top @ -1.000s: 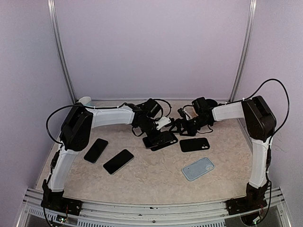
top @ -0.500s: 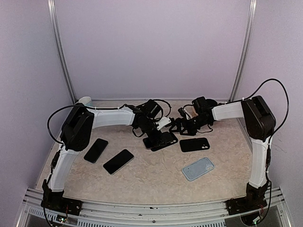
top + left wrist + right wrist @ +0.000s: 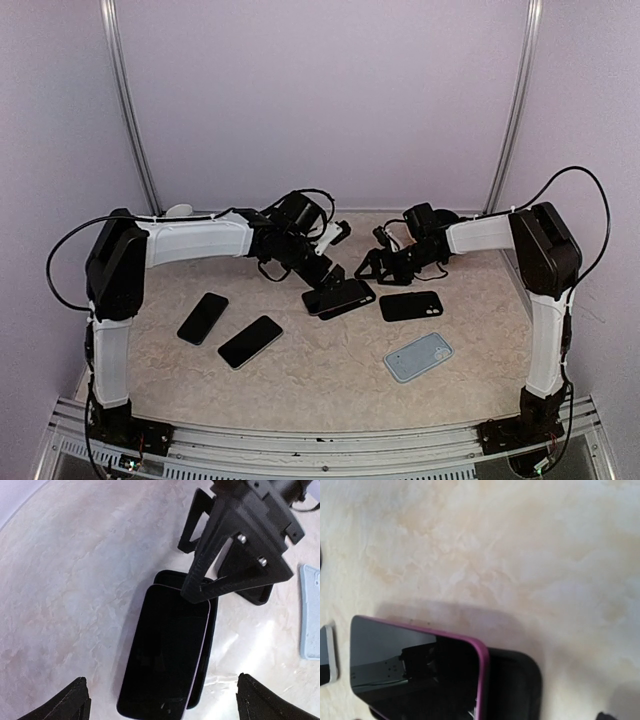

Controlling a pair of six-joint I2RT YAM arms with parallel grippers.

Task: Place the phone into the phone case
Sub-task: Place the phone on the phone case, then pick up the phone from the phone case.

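Black phone point(image 3: 335, 297) lies on the black phone case point(image 3: 366, 291) in the overhead view, between the left gripper point(image 3: 332, 255) and the right gripper point(image 3: 374, 263), both just beside it and holding nothing.

Left wrist view: my own fingertips point(image 3: 75, 700) sit at the lower frame corners, fully spread. The phone rests skewed over the case (rim exposed along one side and at the far end). The right gripper's jaws also show wide apart here.

Right wrist view: the phone's purple edge stands proud of the case.

I assess it as placed, not seated. Remaining: square the phone and press it home.
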